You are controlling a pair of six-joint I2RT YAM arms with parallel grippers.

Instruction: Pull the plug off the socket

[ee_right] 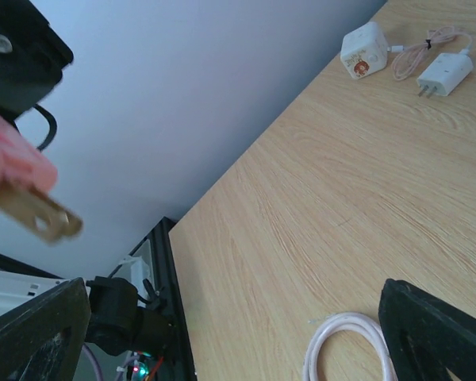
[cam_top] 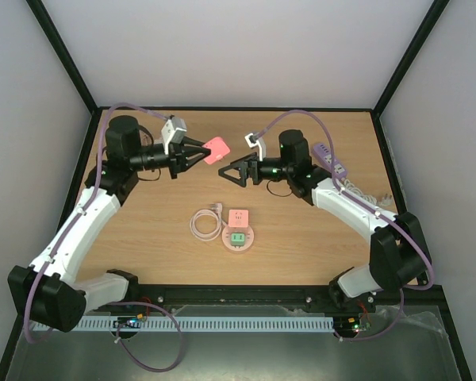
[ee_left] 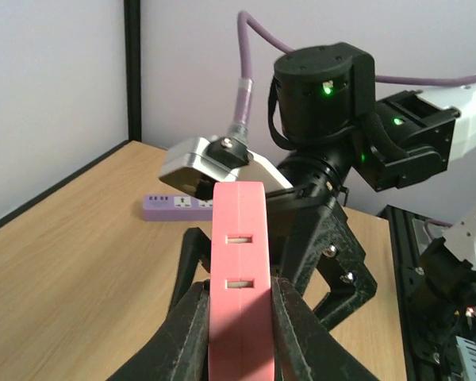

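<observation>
**A:** Pink plug [ee_left: 238,230], 2 slots showing, pinched in the left gripper [ee_left: 239,295], up in the air.

**B:** And the socket [cam_top: 238,232]?

**A:** On the table [cam_top: 143,214], well apart. Separation looks done. The right gripper [cam_top: 232,171] gapes wide and holds nothing.

**B:** Next?

**A:** Probably handing the plug to the right gripper.

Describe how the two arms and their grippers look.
The left arm and right arm have white links and bulky black joints with small green lights. A purple cable loops along each to a silver wrist camera. The left gripper and right gripper are black, with two tapered fingers forming a triangle.
</observation>
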